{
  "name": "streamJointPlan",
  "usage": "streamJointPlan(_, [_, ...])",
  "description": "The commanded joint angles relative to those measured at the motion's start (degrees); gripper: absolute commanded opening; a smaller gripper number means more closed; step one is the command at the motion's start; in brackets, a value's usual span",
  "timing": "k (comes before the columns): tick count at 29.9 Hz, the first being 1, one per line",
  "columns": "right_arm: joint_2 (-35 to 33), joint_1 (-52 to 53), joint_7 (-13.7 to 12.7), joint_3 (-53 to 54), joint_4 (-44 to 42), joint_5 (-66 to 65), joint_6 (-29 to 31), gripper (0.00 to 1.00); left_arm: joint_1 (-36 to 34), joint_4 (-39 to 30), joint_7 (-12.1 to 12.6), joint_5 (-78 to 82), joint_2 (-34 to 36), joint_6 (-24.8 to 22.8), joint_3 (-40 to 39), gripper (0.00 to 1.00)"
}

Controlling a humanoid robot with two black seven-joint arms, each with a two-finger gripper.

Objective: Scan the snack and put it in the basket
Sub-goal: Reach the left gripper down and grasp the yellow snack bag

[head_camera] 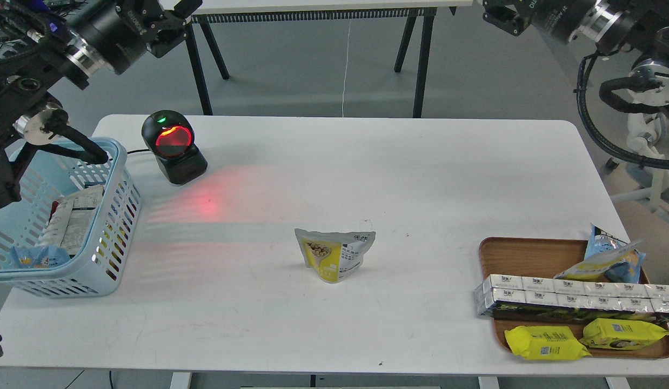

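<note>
Near the middle of the white worktop (334,162), toward its near edge, the snack pouch (335,254) stands upright by itself, well apart from everything else. It looks light and soft: a thin, crinkly film pouch, probably slick, with loose contents that would crush under a hard squeeze. The flat sealed top edge seems the best place to pinch it, keeping the dark text panel free to face the scanner.

Far left on the worktop sits the black barcode scanner (173,147), its window glowing red and casting red light across the surface. Just left of it, at the worktop's left edge, is the light blue basket (115,216), already holding a few packs. At the near right a brown wooden tray (529,254) carries silver boxes, a blue and yellow bag and two bright-yellow packs.

Both arms hang high at the far corners. The left end effector (169,24) and the right end effector (499,16) hold nothing; whether their fingers are spread I cannot tell. Beyond stand a grey floor and black table legs.
</note>
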Motion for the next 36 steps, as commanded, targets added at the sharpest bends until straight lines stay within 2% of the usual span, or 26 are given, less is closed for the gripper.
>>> streamJointPlan(1, [-1.6,-2.9,0.0,1.4,0.0,5.9,0.0,1.0,-3.5,-9.0,0.0,16.5,1.4,0.0,0.3,1.0])
streamJointPlan(4, [-1.6,-5.1,0.0,2.0,-0.1,8.3,0.0,1.0,-8.3,-12.8,0.0,22.5,1.4,0.0,4.1,0.99])
streamJointPlan(10, [-1.6,-9.2,0.0,3.7,-0.1,10.3,0.0,1.0,-23.0,-19.7,0.0,31.2,0.7,0.0,20.5,0.99])
streamJointPlan(14, [-1.7,-10.1,0.0,4.2,-0.1,10.3,0.0,1.0,-27.6,-26.1,0.0,42.2,-1.7,0.0,29.9,0.98])
streamJointPlan(18, [-1.8,-10.5,0.0,4.2,-0.6,10.3,0.0,1.0,-27.9,-31.2,0.0,53.7,-2.4,0.0,34.9,0.94])
streamJointPlan(21, [-2.2,-10.8,0.0,4.2,-1.3,10.3,0.0,1.0,-27.6,-33.1,0.0,54.4,-3.7,0.0,36.4,0.94])
streamJointPlan(26, [-2.4,-11.5,0.0,4.3,-1.3,10.4,0.0,1.0,-25.5,-32.4,0.0,56.7,-7.2,0.0,40.0,0.93])
streamJointPlan(33, [-2.8,-11.8,0.0,4.3,-1.3,10.5,0.0,1.0,-16.7,-28.7,0.0,63.1,-9.0,0.1,40.2,0.93])
streamJointPlan(36, [-2.8,-11.8,0.0,4.3,-1.3,10.7,0.0,1.0,-15.9,-26.3,0.0,63.2,-9.9,2.1,40.0,0.93])
